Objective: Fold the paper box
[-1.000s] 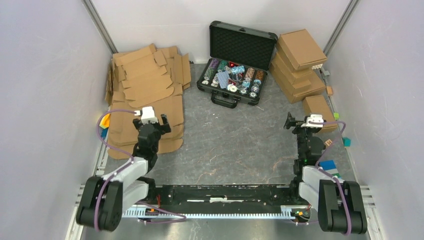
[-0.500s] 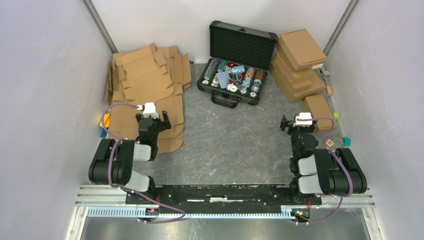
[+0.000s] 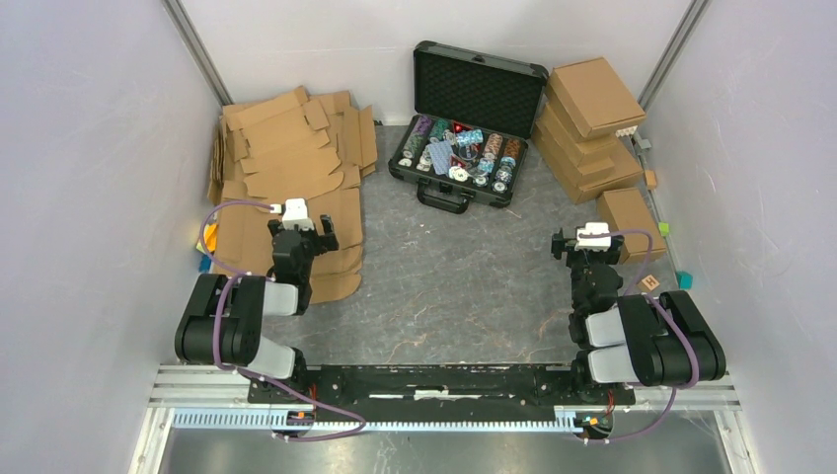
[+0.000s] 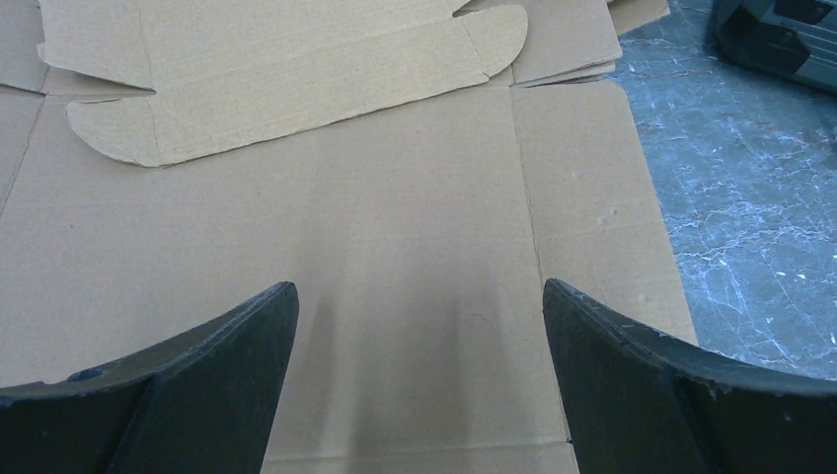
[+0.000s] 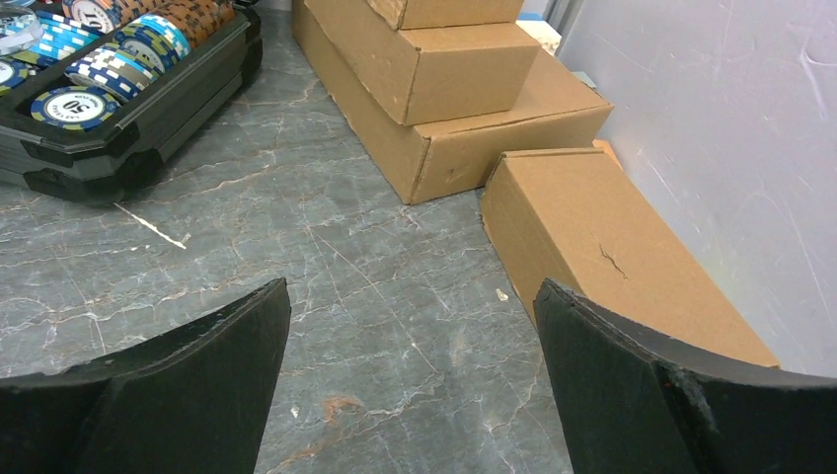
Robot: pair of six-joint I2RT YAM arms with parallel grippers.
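Observation:
The paper box is a flat brown cardboard blank [image 3: 341,222] [image 4: 415,197] lying on a pile of similar blanks at the left of the table. My left gripper [image 3: 300,242] [image 4: 417,286] hovers just above it, open, with nothing between the fingers. Another blank [image 4: 276,69] overlaps its far edge. My right gripper [image 3: 588,247] [image 5: 411,283] is open over bare grey tabletop at the right, empty, with a folded brown box [image 5: 602,227] just ahead to its right.
An open black case of poker chips [image 3: 464,148] [image 5: 118,89] stands at the back centre. Finished brown boxes are stacked at the back right [image 3: 592,118] [image 5: 464,89]. Small coloured blocks lie by the right wall [image 3: 684,279] and the left wall [image 3: 205,242].
Both arms' elbows have swung forward over the front of the table. The right gripper has shifted slightly left and the left gripper slightly farther over the blank. Both have stayed open.

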